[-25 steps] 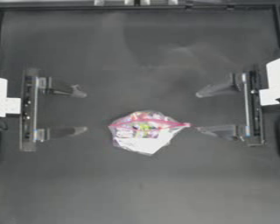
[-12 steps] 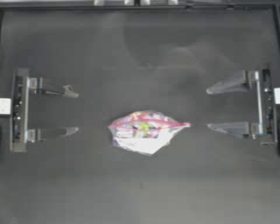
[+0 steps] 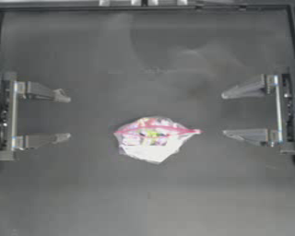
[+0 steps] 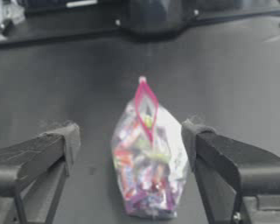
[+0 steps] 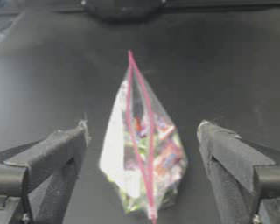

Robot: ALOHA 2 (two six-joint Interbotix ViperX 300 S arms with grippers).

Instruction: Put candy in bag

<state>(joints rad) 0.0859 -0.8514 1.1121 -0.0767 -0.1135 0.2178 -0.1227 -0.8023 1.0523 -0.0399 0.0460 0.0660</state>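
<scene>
Bag (image 3: 151, 138) mid-table; left end effector (image 3: 63, 116), right end effector (image 3: 227, 114) agape, apart.

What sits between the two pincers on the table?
Only the bag, lying midway between the open left pincer and open right pincer, touching neither; the top view shows it.

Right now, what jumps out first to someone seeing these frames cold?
The small clear plastic zip bag with a pink-red strip along its mouth lies alone near the middle of the dark table, colourful sweets showing through it. The left tool and the right tool sit open on either side, each apart from the bag and pointing toward it. No loose candy shows on the table.
</scene>
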